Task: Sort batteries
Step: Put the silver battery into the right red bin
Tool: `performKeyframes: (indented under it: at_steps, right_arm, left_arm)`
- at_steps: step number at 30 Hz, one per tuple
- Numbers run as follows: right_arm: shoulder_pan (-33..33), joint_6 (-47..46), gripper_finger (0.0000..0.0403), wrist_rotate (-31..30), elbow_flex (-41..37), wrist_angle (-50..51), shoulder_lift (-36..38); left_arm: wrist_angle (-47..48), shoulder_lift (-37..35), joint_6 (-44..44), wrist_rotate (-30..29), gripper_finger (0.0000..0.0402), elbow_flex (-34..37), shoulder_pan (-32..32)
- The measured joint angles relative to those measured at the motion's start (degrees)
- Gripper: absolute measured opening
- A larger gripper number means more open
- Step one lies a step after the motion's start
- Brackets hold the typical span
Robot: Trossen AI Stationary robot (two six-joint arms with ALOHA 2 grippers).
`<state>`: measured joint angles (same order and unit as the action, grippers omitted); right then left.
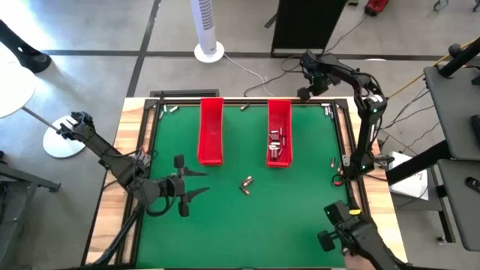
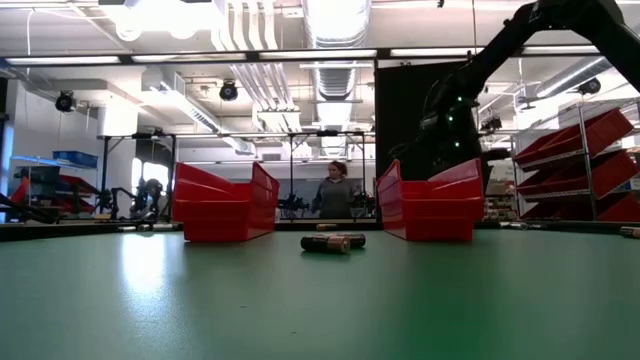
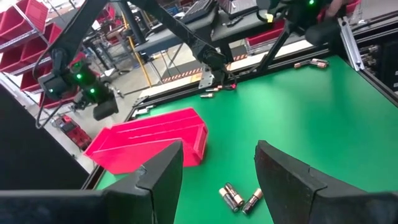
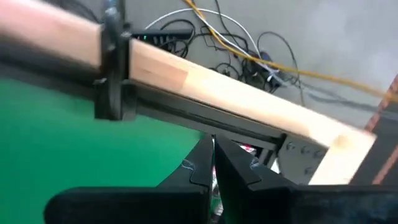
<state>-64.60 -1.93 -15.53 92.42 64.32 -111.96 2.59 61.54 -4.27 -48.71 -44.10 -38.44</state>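
Table: green mat (image 1: 247, 225) inside a dark frame (image 1: 247, 99), with wooden edging (image 4: 236, 93) outside it.
Left gripper (image 1: 196, 183): over the mat's left half, pointing toward the middle, jaws apart and holding nothing.
Right gripper (image 4: 212, 163): at the far right corner, close to the frame, jaws pressed together; whether anything is pinched I cannot tell.
Trays: left tray (image 1: 211, 131) and right tray (image 1: 279, 133) lie side by side at the far half, with an open strip of mat between them.
Batteries: a small loose cluster (image 1: 247, 184) lies mid-mat, just ahead of the left gripper; several (image 1: 276, 144) sit in the right tray; a few strays (image 1: 335, 161) lie along the right edge.
Open room: the near half of the mat is bare.
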Motion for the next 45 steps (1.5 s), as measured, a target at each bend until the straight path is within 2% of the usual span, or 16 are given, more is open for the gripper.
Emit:
performKeyframes:
  at_steps: [3,10,22,30,36,45]
  right_arm:
    - [-0.88,2.22,0.0009,-0.29,0.31,1.90,0.00]
    - [-6.02,-3.35,0.0009,-0.56,-0.22,8.67,-3.13]
    - [-5.50,-0.29,0.0009,-1.66,-0.83,3.49,-4.82]
    - [-4.89,6.15,0.0009,-3.08,-1.20,4.43,-6.57]
    - [-3.95,7.19,0.0009,-7.88,-1.20,5.47,-8.77]
    - [-3.72,7.62,0.0009,-7.48,-1.16,7.90,-8.15]
  left_arm:
    - [0.02,0.00,0.49,0.00,0.0180,0.00,0.48]
    - [0.02,0.00,1.92,0.11,0.0180,0.00,2.10]
    - [0.77,0.00,1.84,0.20,0.0180,0.00,3.81]
    - [1.01,0.00,2.03,0.22,0.0180,0.31,3.79]
    - [0.87,0.00,2.03,0.22,0.0180,0.33,3.79]
    - [0.85,0.00,1.90,0.22,0.0180,0.33,4.01]
